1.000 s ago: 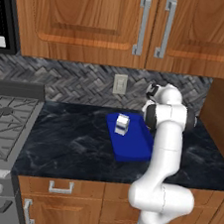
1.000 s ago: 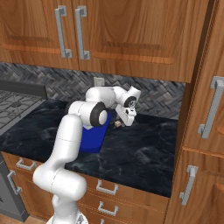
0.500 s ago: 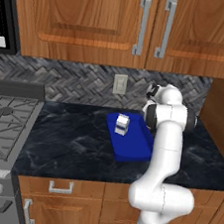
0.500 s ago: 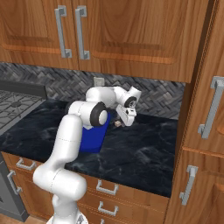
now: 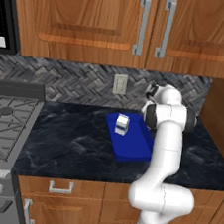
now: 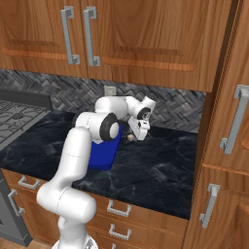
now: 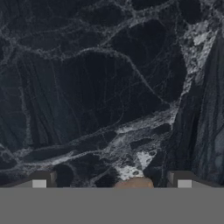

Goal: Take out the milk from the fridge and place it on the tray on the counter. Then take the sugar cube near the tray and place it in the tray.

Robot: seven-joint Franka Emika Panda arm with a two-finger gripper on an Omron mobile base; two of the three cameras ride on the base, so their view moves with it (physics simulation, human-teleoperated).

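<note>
Stove: the grey gas stove (image 5: 3, 119) stands at the far left, touching the end of the black marbled stone counter (image 5: 70, 143)
Milk: the small white carton of milk with a dark blue band (image 5: 122, 124) stands upright on the flat bright blue rectangular tray (image 5: 130, 141), in its back left part
Tray: it lies flat on the counter; the white arm hides its right side in the left base view
Sugar cube: the tiny tan-beige sugar cube (image 6: 130, 137) lies on the counter just right of the tray, not in it; in the hand view its top (image 7: 134, 183) shows between the two fingertips
Gripper: the two-finger gripper (image 6: 139, 131) points down over the counter, just beside the cube
Jaws: they stand wide apart, one on each side of the cube, not touching it
Cabinets: the wooden wall cabinets with silver handles (image 5: 145, 28) hang above the counter
</note>
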